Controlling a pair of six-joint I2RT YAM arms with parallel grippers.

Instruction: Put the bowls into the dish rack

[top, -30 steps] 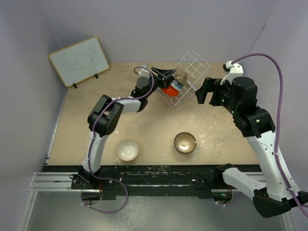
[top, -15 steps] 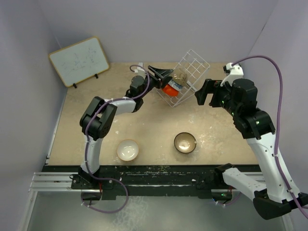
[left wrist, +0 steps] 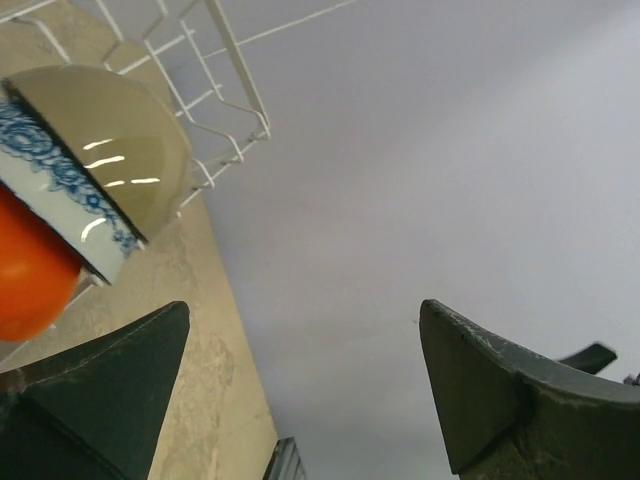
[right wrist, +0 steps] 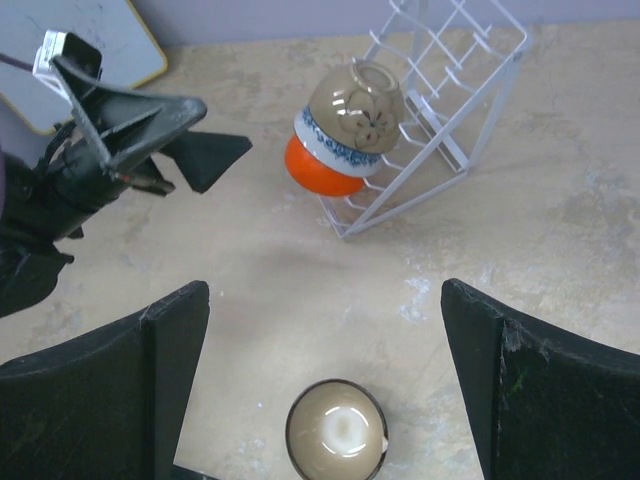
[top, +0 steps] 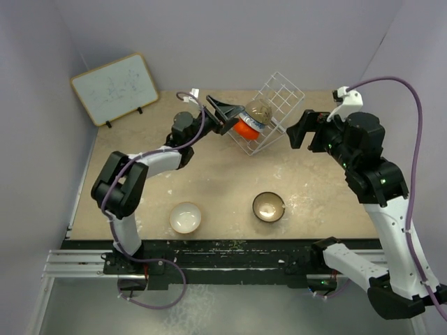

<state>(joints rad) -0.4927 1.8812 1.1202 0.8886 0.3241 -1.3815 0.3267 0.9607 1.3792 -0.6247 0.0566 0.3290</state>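
Note:
The white wire dish rack point(top: 278, 98) stands at the back, with three bowls stacked on edge in it: orange point(top: 244, 128), blue-patterned point(right wrist: 322, 150) and a taupe one point(top: 260, 109). My left gripper point(top: 221, 116) is open and empty, just left of the stack and clear of it; its wrist view shows the three bowls point(left wrist: 110, 140) at the upper left. My right gripper point(top: 293, 132) is open and empty, held high to the right of the rack. On the table lie the cream-white bowl point(top: 186, 217) and the tan bowl with a dark brown outside point(top: 269, 206), which also shows below my right fingers point(right wrist: 337, 435). No black bowl is in view.
A whiteboard with a wooden frame point(top: 115, 87) leans on the wall at the back left. Grey walls enclose the table on three sides. The arm bases and a black rail point(top: 230, 255) run along the near edge.
My left gripper has drawn back to the left, away from the bowls in the rack, which stay put. My right arm has barely moved.

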